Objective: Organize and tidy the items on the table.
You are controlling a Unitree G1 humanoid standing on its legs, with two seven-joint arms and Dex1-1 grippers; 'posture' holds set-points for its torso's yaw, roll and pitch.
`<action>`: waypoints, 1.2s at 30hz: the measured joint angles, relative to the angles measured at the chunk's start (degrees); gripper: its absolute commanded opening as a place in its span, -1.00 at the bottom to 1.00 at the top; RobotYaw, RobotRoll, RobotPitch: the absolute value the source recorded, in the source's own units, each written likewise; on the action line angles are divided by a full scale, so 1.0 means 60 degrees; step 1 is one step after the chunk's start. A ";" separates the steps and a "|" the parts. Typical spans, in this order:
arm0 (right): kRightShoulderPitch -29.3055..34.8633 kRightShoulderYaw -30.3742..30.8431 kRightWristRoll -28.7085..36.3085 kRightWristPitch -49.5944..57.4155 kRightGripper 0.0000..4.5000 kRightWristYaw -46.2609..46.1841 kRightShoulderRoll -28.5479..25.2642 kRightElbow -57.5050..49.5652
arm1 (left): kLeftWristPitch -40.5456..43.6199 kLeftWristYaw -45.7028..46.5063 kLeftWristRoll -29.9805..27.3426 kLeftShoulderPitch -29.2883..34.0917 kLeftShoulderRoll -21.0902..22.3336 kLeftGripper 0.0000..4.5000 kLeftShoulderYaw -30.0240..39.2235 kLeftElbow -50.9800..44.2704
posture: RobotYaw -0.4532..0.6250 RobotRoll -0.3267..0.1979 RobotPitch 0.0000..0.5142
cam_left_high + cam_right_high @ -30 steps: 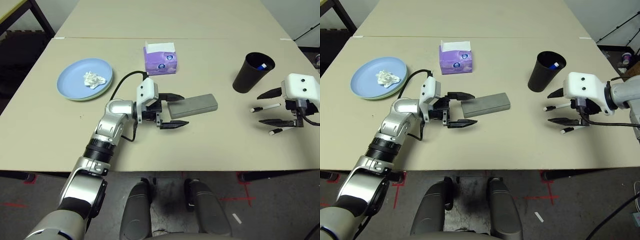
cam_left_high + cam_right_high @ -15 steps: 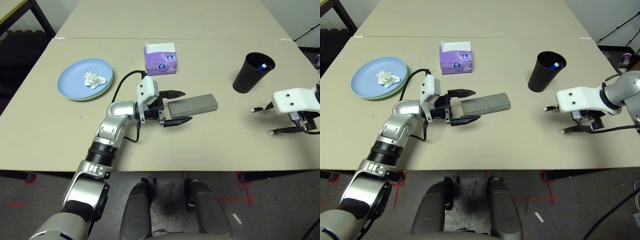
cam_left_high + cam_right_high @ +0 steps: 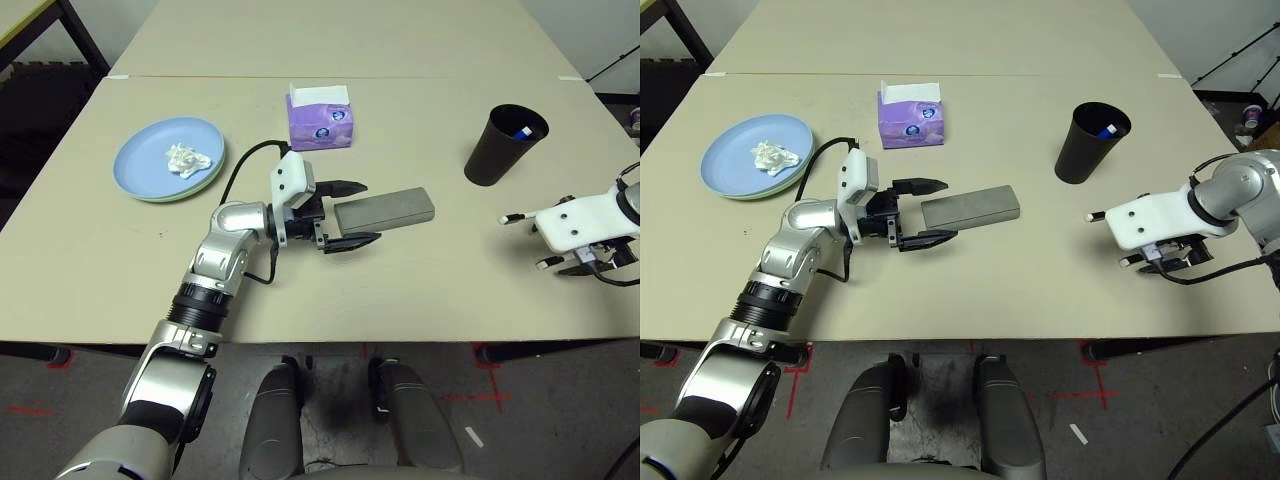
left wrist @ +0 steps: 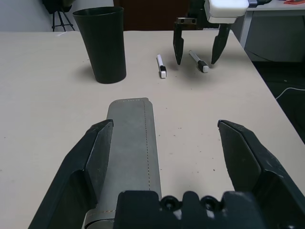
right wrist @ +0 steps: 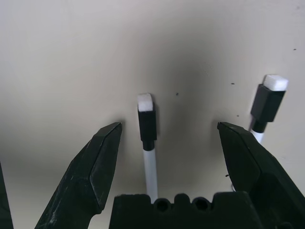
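A crumpled white tissue (image 3: 187,159) lies on the round light blue plate (image 3: 150,172) at the beige table's (image 3: 420,290) left. The left gripper (image 3: 345,214), jaws spread, straddles the grey oblong glasses case's (image 3: 385,209) end. Right of the black cup (image 3: 504,146), the right gripper (image 4: 198,53), jaws spread, straddles one thin white pen (image 5: 148,138); another pen (image 5: 266,106) lies beside.

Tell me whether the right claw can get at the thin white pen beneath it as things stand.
Probably yes. The right claw points down, open, with its black fingers on either side of the thin white pen with a black cap, which lies flat on the beige table; nothing sits between them.
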 measured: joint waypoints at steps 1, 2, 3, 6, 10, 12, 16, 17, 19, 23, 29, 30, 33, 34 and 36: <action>0.0000 0.0000 -0.0002 -0.0027 1.00 0.0002 0.0000 -0.0005 | 0.0012 -0.0002 -0.0005 0.0000 0.0001 0.99 0.0000 0.0000 | -0.32 0.25 -0.23; 0.0000 0.0000 -0.0004 -0.0035 1.00 0.0003 0.0000 -0.0006 | 0.0020 -0.0003 -0.0009 0.0000 0.0006 0.99 0.0000 0.0000 | -0.32 0.25 -0.23; 0.0001 0.0000 -0.0005 -0.0039 1.00 0.0005 0.0000 -0.0009 | 0.0025 -0.0004 -0.0012 0.0000 0.0012 0.99 0.0000 0.0000 | -0.32 0.25 -0.23; 0.0026 0.0000 -0.0009 -0.0072 1.00 0.0018 0.0000 -0.0027 | 0.0035 -0.0005 -0.0016 0.0000 0.0016 0.99 0.0000 -0.0001 | -0.32 0.25 -0.23; 0.0149 0.0001 -0.0016 -0.0104 1.00 0.0040 0.0000 -0.0086 | 0.0042 -0.0005 -0.0016 0.0000 0.0019 0.99 0.0000 -0.0001 | -0.31 0.25 -0.23; 0.0198 0.0002 -0.0015 -0.0101 1.00 0.0082 0.0000 -0.0174 | 0.0044 -0.0005 -0.0016 0.0000 0.0020 0.99 0.0000 -0.0002 | -0.31 0.25 -0.23; 0.0308 0.0002 -0.0013 -0.0055 1.00 0.0195 -0.0004 -0.0313 | 0.0048 -0.0005 -0.0016 0.0000 0.0029 0.99 0.0000 -0.0003 | -0.31 0.25 -0.23; 0.0357 0.0002 -0.0012 -0.0034 1.00 0.0206 -0.0003 -0.0359 | 0.0048 -0.0005 -0.0016 0.0000 0.0036 0.99 0.0000 -0.0004 | -0.31 0.25 -0.23; 0.0496 0.0002 -0.0012 0.0012 1.00 0.0222 -0.0007 -0.0457 | 0.0050 -0.0005 -0.0016 0.0000 0.0045 0.99 0.0000 -0.0005 | -0.31 0.25 -0.23; 0.0644 0.0003 -0.0035 0.0091 0.73 0.0192 -0.0010 -0.0562 | 0.0050 -0.0004 -0.0016 0.0000 0.0063 1.00 0.0000 -0.0004 | -0.31 0.25 -0.23; 0.0633 0.0003 -0.0135 0.0051 -0.28 0.0135 -0.0010 -0.0583 | 0.0050 -0.0003 -0.0016 0.0000 0.0110 1.00 0.0000 -0.0004 | -0.30 0.25 -0.22; 0.0623 0.0003 -0.0147 0.0034 -0.46 0.0132 -0.0010 -0.0574 | 0.0050 -0.0003 -0.0016 0.0000 0.0119 1.00 0.0000 -0.0004 | -0.30 0.25 -0.22; 0.0581 0.0023 -0.0223 -0.0038 -0.85 0.0134 -0.0009 -0.0529 | 0.0050 -0.0002 -0.0016 -0.0001 0.0142 1.00 0.0000 -0.0004 | -0.30 0.25 -0.23; 0.0565 0.0036 -0.0242 -0.0057 -0.85 0.0138 -0.0009 -0.0507 | 0.0050 -0.0002 -0.0016 0.0000 0.0145 1.00 0.0000 -0.0004 | -0.30 0.25 -0.23; 0.0516 0.0076 -0.0309 -0.0101 -0.85 0.0149 -0.0007 -0.0461 | 0.0050 -0.0002 -0.0016 0.0000 0.0151 1.00 0.0000 -0.0004 | -0.30 0.25 -0.23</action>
